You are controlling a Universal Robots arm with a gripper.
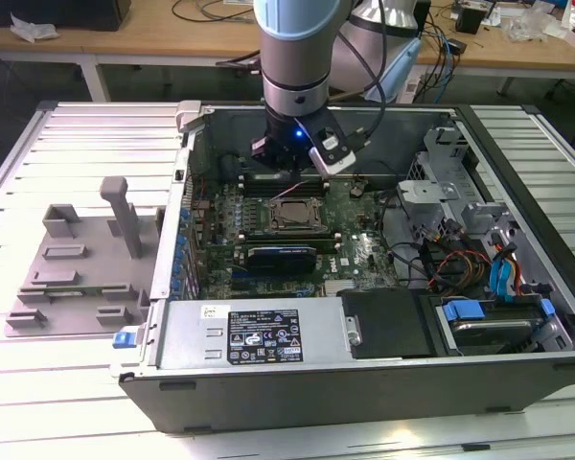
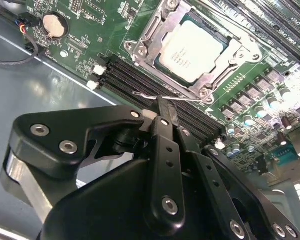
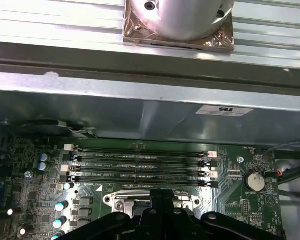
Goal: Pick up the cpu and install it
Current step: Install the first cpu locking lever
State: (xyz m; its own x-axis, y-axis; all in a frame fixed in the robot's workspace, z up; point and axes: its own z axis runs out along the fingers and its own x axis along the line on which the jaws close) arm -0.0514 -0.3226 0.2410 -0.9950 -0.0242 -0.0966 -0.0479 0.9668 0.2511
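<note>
CPU seated in the socket, gripper poised above the motherboard

In the second wrist view we see the cpu (image 2: 191, 46), a flat square chip with a pale silver metal top, lying inside the silver metal socket frame (image 2: 140, 50) on the green motherboard (image 2: 85, 30), just beside the row of black memory slots (image 2: 140, 80). The black multi-link gripper (image 2: 162, 107) hangs above those slots with its fingers drawn narrowly together and nothing between them. In the exterior view we see the grey-and-blue robot arm (image 1: 297, 57) reaching down into the open black computer case (image 1: 364, 383), the socket (image 1: 285, 215) with its chip lying just below the wrist, and a grey plastic tray with raised blocks (image 1: 77, 278) resting well apart on the slatted table, toward the exterior view's left.
</note>
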